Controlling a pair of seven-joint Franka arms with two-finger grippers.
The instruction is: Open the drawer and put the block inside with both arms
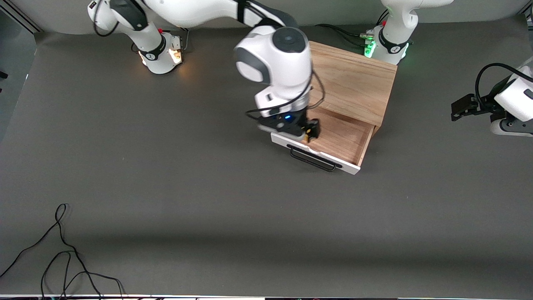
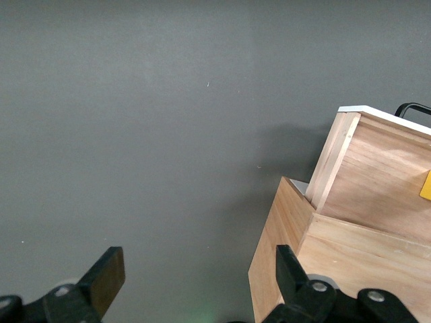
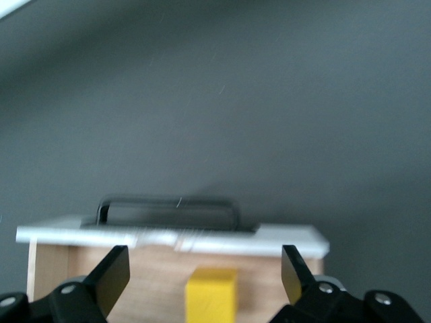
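Note:
The drawer (image 1: 345, 135) stands pulled out of the light oak box (image 1: 354, 79), with its white front panel (image 1: 329, 160) and black bar handle (image 1: 312, 159) toward the front camera. The yellow block (image 3: 211, 293) lies on the drawer's wood floor just inside the front panel; a sliver of it shows in the front view (image 1: 308, 134) and in the left wrist view (image 2: 425, 185). My right gripper (image 1: 311, 130) is over the drawer, open, with its fingers wide on either side of the block and not touching it (image 3: 205, 266). My left gripper (image 1: 460, 109) (image 2: 199, 266) waits open and empty above the table beside the box.
A loose black cable (image 1: 62, 250) lies on the grey table near the front camera, toward the right arm's end. The arm bases (image 1: 164, 52) stand along the table's edge farthest from the front camera.

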